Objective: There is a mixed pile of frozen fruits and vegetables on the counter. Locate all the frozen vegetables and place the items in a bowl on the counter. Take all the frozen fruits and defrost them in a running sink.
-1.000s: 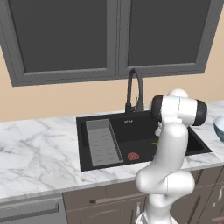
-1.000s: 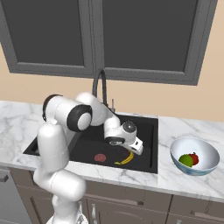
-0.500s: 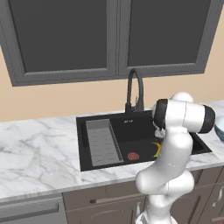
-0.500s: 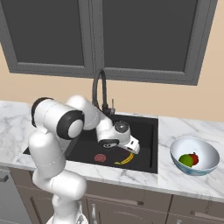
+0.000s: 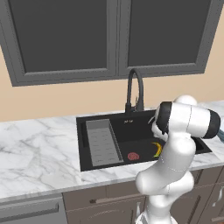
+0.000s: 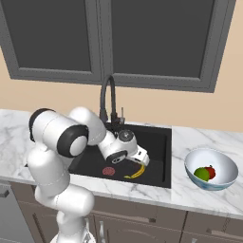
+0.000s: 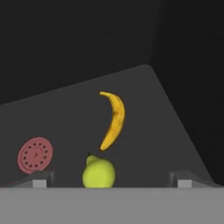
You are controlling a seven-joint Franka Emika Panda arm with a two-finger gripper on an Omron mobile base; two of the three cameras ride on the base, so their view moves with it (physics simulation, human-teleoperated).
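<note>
In the hand view my gripper is open, its fingertips wide apart and touching nothing. Between them, on the floor of the black sink, lies a yellow-green stemmed ball. Just beyond it lies the yellow banana. In the right base view the gripper hangs well above the sink, right above the banana. The banana also lies near the sink's front right in the left base view. On the counter stands the pale bowl, holding a green ball and a red piece.
The reddish drain sits left of the banana. A grey ribbed tray fills the sink's left side. The tall black faucet arches over the back rim. Dark wall cabinets hang above. My own arm blocks the sink's right side.
The arm's elbow has swung round to the side, while the hand has stayed well above the sink with its jaws open. The banana has not moved.
</note>
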